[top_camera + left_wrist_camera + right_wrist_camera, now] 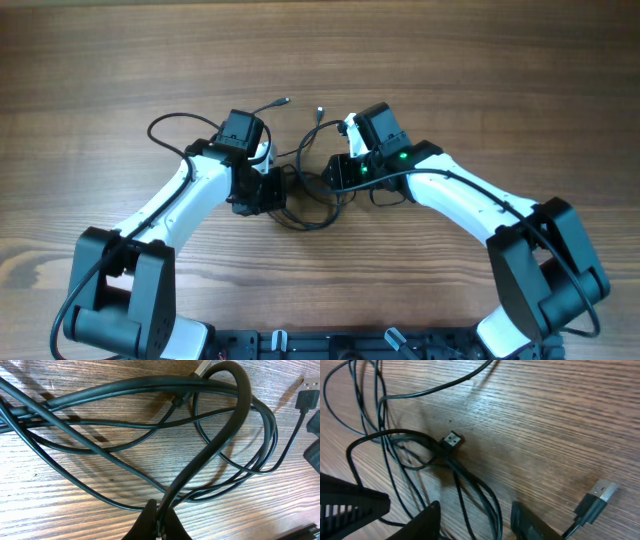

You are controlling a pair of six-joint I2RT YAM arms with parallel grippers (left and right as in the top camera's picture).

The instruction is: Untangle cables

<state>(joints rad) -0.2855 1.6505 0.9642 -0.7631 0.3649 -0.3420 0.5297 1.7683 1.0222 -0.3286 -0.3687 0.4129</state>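
Pinching one raised loop of the cables point(239, 415) in the left fingers point(142, 527), closed tight on it, with the tangle spread on the bench point(45, 520) directly ahead, between both arms. Holds the right fingers point(422, 522) wide over strands running lengthwise between them, nearer the silvery plug point(452, 439). Shows no readable brand or label.

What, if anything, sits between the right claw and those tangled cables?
Nothing visible does. The right gripper is open just above the cables, and in the right wrist view several strands pass between its two fingers.
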